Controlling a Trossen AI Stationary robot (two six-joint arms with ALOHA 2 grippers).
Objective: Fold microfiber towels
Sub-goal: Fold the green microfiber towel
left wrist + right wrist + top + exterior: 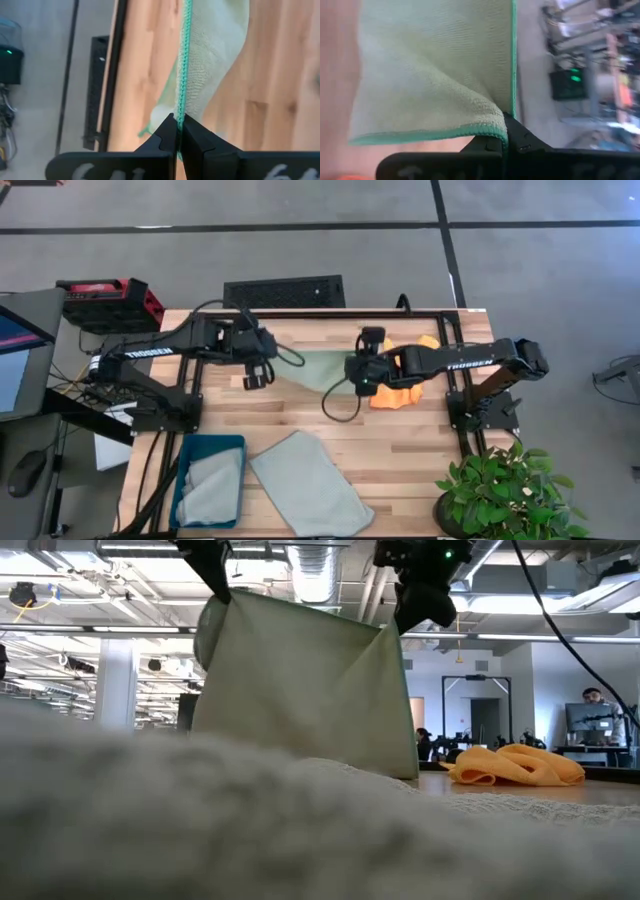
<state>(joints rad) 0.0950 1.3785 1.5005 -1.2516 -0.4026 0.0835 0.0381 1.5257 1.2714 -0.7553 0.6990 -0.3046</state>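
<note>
The light green towel [315,368] hangs spread between my two grippers above the table's middle; in the low view it hangs as a sheet [300,680]. My left gripper [258,372] is shut on its left top corner, my right gripper [358,372] on its right top corner. The orange towel [400,392] lies crumpled on the table under the right arm. A pale grey-blue towel [308,485] lies flat near the front edge; another lies in the teal bin [208,480]. My left gripper pinches the green towel's stitched edge [181,107] at its corner between the two fingers, from above. The towel hangs below it, lifted. My right gripper pinches the towel's corner [496,131], where two stitched edges meet, between its fingers, from above. The towel hangs below, spread toward the left gripper.
A black keyboard-like block [284,291] and a red box [105,302] lie beyond the table's far edge. A potted plant [500,490] stands at the front right corner. The black frame [465,380] runs along the table's right side.
</note>
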